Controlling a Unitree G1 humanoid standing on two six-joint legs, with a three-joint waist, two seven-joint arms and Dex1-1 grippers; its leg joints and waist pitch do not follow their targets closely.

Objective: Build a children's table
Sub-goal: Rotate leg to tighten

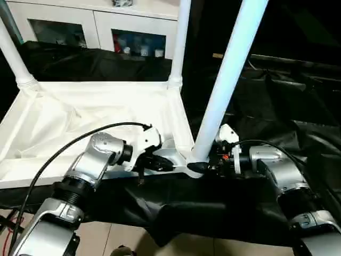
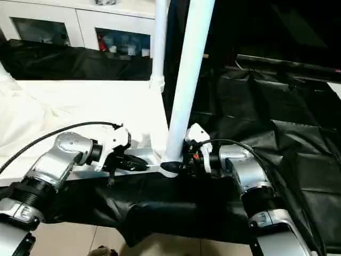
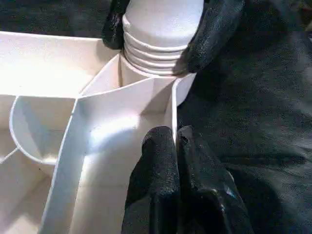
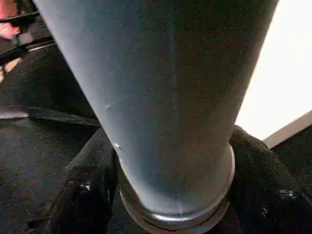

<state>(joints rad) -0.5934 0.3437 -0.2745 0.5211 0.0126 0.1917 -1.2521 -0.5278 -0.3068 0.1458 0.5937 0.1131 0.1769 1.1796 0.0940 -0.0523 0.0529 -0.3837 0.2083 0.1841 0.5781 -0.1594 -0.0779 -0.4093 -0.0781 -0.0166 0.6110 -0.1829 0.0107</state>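
The white table top (image 1: 106,112) lies upside down on black cloth, ribbed underside up. Two white legs stand in its far corners, one at the left (image 1: 13,53) and one at the right (image 1: 180,42). A third leg (image 1: 229,74) stands tilted at the near right corner socket. My right gripper (image 1: 200,166) is shut on this leg's base, one finger (image 4: 85,195) on each side of it. Its ribbed end (image 3: 161,29) sits at the socket. Just left of that corner, my left gripper (image 3: 174,134) is shut on the table top's thin side wall.
A white cabinet (image 1: 96,24) with glass doors stands behind the table top. Crumpled black cloth (image 1: 277,101) covers the surface to the right and hangs over the near edge. A black cable (image 1: 80,140) arcs over my left forearm.
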